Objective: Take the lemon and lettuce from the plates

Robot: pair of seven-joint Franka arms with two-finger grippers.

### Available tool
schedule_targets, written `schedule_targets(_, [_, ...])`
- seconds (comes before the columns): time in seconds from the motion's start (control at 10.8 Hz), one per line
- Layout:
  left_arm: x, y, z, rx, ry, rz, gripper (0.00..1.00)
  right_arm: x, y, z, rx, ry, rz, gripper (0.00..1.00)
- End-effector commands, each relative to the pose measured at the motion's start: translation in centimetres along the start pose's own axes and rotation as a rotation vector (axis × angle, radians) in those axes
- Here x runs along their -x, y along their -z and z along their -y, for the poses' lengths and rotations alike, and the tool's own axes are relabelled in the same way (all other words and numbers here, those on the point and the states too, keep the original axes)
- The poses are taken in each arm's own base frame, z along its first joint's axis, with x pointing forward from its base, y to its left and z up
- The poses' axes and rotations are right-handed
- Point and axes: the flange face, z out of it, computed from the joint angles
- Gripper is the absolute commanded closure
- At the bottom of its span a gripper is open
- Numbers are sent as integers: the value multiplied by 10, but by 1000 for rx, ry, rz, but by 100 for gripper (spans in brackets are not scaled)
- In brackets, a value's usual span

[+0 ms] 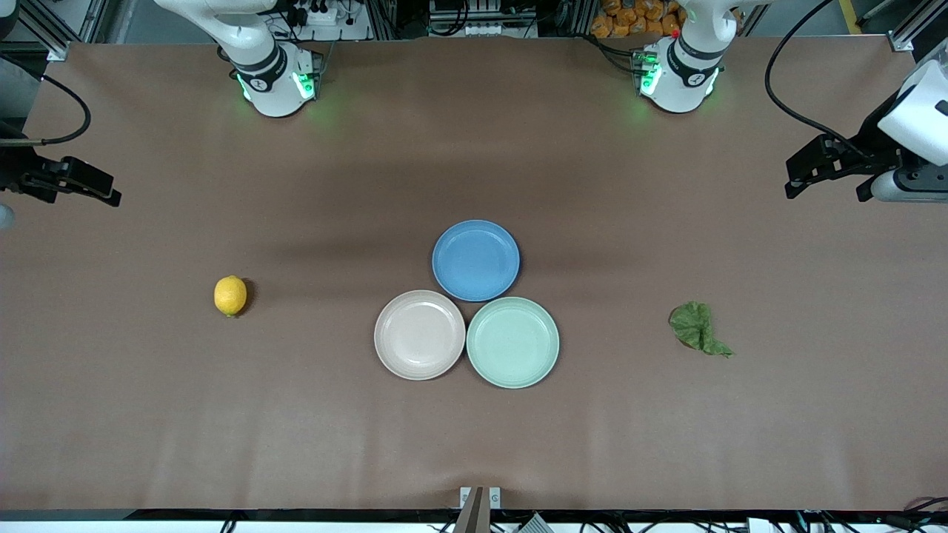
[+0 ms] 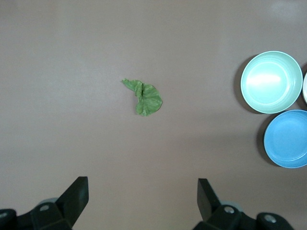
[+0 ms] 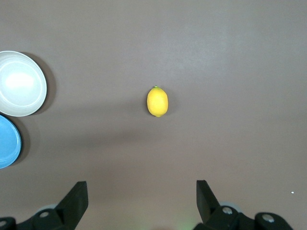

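The lemon (image 1: 230, 295) lies on the bare table toward the right arm's end, off the plates; it also shows in the right wrist view (image 3: 157, 101). The lettuce (image 1: 696, 327) lies on the table toward the left arm's end and shows in the left wrist view (image 2: 145, 97). The beige-pink plate (image 1: 419, 334) and the mint green plate (image 1: 512, 342) sit side by side mid-table, both empty. My left gripper (image 1: 823, 192) is open and empty, up at its end of the table (image 2: 143, 191). My right gripper (image 1: 74, 185) is open and empty, up at its end (image 3: 141, 194).
An empty blue plate (image 1: 475, 260) touches both plates, farther from the front camera. The mint plate (image 2: 271, 81) and blue plate (image 2: 288, 139) show in the left wrist view; the beige plate (image 3: 19, 84) shows in the right wrist view. The brown table surface surrounds everything.
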Motion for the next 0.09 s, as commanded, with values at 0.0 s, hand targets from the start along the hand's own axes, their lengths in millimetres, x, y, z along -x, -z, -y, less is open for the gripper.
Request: schedule_targets(0.0, [-1,2,2,6,7,-8,0,3,1,-4,13,-9,4,0])
